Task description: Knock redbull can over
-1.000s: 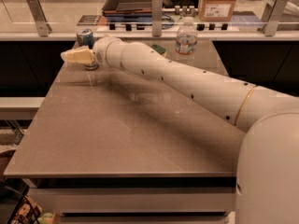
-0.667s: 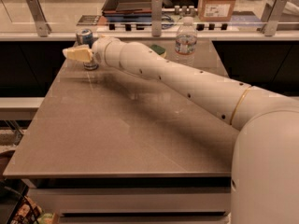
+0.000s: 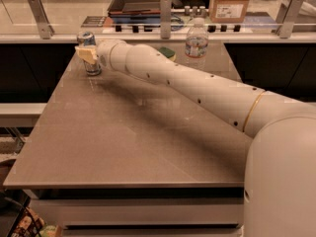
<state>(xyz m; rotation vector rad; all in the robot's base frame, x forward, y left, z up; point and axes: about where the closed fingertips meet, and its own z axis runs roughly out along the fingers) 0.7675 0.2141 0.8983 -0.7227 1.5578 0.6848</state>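
Observation:
The redbull can [image 3: 87, 39] stands near the far left corner of the brown table [image 3: 123, 137], blue and silver with a silver top, and seems to lean slightly left. My gripper [image 3: 85, 54] is right at the can's middle, in front of it, and hides part of its body. The white arm [image 3: 187, 80] stretches across the table from the lower right to the can.
A clear water bottle [image 3: 196, 42] stands at the far middle-right of the table. A green object [image 3: 169, 52] lies just behind the arm. A glass rail with metal posts [image 3: 166, 14] runs along the back edge. The table's left edge is close to the can.
The gripper has moved a little right, from just left of the can to against its middle. The can's top has shifted slightly left.

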